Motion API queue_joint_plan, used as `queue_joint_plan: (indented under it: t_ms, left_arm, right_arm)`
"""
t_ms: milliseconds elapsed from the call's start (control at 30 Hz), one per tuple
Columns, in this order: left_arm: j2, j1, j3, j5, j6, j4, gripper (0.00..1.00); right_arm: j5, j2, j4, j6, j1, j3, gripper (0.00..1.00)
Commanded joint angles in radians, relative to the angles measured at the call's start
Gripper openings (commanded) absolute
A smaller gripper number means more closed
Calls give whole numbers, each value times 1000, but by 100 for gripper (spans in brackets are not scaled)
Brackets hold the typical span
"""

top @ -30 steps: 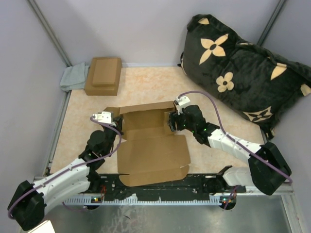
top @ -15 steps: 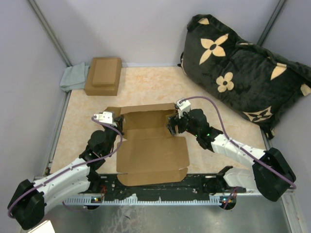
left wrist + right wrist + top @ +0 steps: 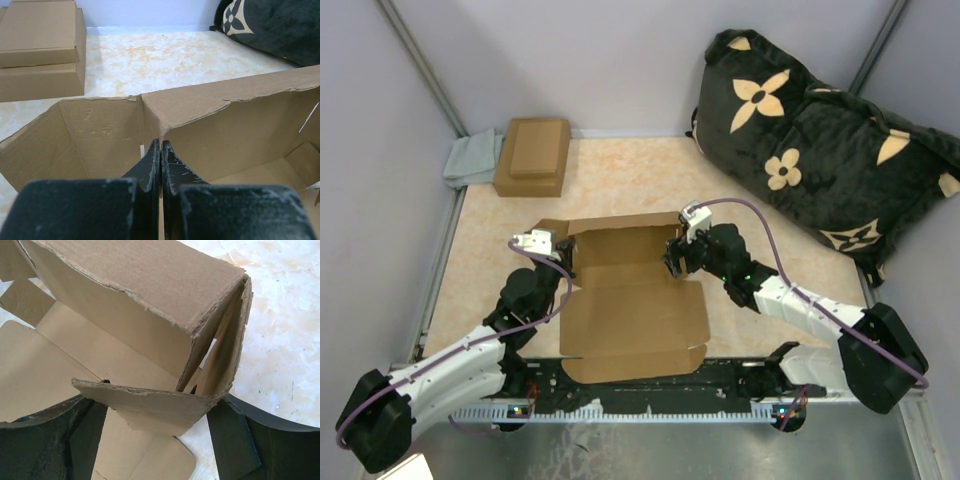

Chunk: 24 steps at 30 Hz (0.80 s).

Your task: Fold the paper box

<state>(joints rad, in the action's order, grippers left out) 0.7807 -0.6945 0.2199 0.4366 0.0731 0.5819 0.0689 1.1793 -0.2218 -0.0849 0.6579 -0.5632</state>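
- My right hand point(image 3: 157, 412) stands wide open, one dark finger point(image 3: 232, 440) on each side of the right-hand corner of the plain brown corrugated cardboard mailer box point(image 3: 632, 300). A short end flap lies across the gap between them. I cannot tell whether either finger presses on it.
- My left hand point(image 3: 160, 146) is closed, tips together, nosed into the opposite inside corner where the back wall meets the side wall. I see the box's thin cardboard edge pinched between the tips.
- As I judge it, the right corner is only loosely formed. Closing there off-line could crush the flap or tear its ragged edge instead of tucking it.
- The left hand seems to prop its corner, so backing it out might let that wall sag flat.
- Nothing pins the flat panel, so a shove from either hand could slide the whole sheet across the marbled worktop point(image 3: 620, 180).
- The box sits between my two hands. Its raised back wall is just beyond their fingertips, and the flat front panel lies behind them, toward the arm bases.
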Motion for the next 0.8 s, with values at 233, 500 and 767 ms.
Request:
queue_joint_plan:
  t_ms: [233, 500, 767]
  left_arm:
    - [-12, -10, 7, -8, 1, 13, 0]
    - [-5, -11, 10, -11, 3, 14, 0]
    - [-23, -11, 9, -4, 9, -6, 0]
  right_arm:
    - [160, -124, -105, 8, 5, 40, 83]
    - [178, -178, -64, 11, 6, 55, 88]
    - [180, -126, -60, 3, 5, 51, 99]
